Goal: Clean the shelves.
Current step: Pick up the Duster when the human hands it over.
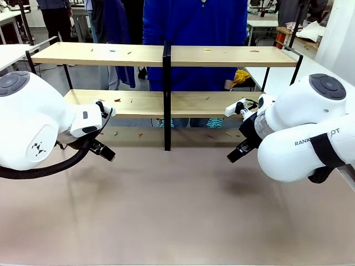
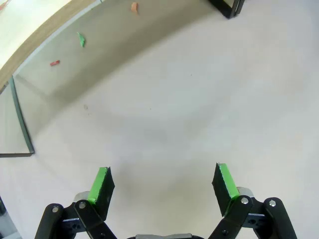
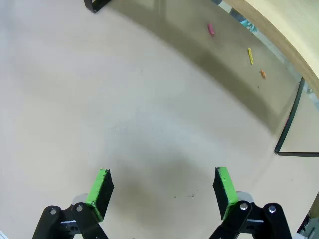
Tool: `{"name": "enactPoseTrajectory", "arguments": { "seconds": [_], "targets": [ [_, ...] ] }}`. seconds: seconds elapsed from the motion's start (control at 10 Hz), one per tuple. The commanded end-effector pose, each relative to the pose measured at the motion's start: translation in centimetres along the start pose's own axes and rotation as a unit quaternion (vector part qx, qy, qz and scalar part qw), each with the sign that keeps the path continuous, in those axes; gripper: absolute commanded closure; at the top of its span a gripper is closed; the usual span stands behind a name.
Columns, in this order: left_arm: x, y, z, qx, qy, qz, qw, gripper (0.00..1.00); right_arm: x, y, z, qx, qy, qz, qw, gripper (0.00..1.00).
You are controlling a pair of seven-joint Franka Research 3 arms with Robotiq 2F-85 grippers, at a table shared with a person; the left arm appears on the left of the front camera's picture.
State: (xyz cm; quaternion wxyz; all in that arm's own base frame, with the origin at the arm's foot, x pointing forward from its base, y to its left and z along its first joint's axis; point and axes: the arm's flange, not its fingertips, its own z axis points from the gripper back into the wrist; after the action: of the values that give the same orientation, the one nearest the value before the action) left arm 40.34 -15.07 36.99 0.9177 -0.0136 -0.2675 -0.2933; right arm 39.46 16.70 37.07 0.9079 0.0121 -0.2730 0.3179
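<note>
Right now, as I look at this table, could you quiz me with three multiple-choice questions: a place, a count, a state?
1. Where is the person in blue? A) behind the shelves B) on the robot's side C) under the table
2. How many wooden tiers have the shelves? A) one B) two C) four
3. The left end effector is: A) shut on a cloth B) shut on a sponge C) open, empty
Answers: 1 A, standing beyond the shelves; 2 B, upper and lower boards; 3 C, green pads apart over bare tabletop.
</note>
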Motion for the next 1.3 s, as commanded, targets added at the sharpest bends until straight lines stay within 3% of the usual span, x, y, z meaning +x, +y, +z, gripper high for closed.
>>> {"name": "enactPoseTrajectory", "arguments": {
  "seconds": [0.0, 0.1, 0.2, 0.4, 0.5, 0.7, 0.9, 1.2],
  "targets": [
    [0.0, 0.0, 0.0, 0.000, 0.000, 0.000, 1.000, 0.00, 0.0, 0.0, 0.0, 0.000, 0.000, 0.000, 1.000, 0.00],
    [0.0, 0.0, 0.0, 0.000, 0.000, 0.000, 1.000, 0.00, 0.0, 0.0, 0.0, 0.000, 0.000, 0.000, 1.000, 0.00],
    [0.0, -0.3, 3.3, -0.017, -0.032, -0.024, 0.999, 0.00, 0.1, -0.2, 2.6, 0.029, -0.019, 0.005, 0.999, 0.00],
    [-1.9, -1.1, 13.3, -0.038, -0.100, -0.062, 0.992, 0.00, -0.4, -1.9, 12.6, 0.018, -0.061, -0.003, 0.998, 0.00],
    [-2.6, -2.7, 18.6, -0.026, -0.113, -0.062, 0.991, 0.00, -0.5, -2.0, 17.7, 0.008, -0.080, -0.013, 0.997, 0.00],
    [-3.9, -4.4, 24.3, 0.034, -0.158, -0.021, 0.987, 0.00, -0.4, -1.4, 24.2, -0.014, -0.100, -0.063, 0.993, 0.00],
    [-5.0, -4.7, 27.6, 0.068, -0.215, 0.020, 0.974, 0.00, -0.2, -0.6, 28.9, -0.028, -0.142, -0.054, 0.988, 0.00],
    [-5.5, -3.7, 27.8, 0.053, -0.236, 0.048, 0.969, 0.00, 0.0, -0.2, 29.0, -0.031, -0.154, -0.071, 0.985, 0.00]
  ]
}}
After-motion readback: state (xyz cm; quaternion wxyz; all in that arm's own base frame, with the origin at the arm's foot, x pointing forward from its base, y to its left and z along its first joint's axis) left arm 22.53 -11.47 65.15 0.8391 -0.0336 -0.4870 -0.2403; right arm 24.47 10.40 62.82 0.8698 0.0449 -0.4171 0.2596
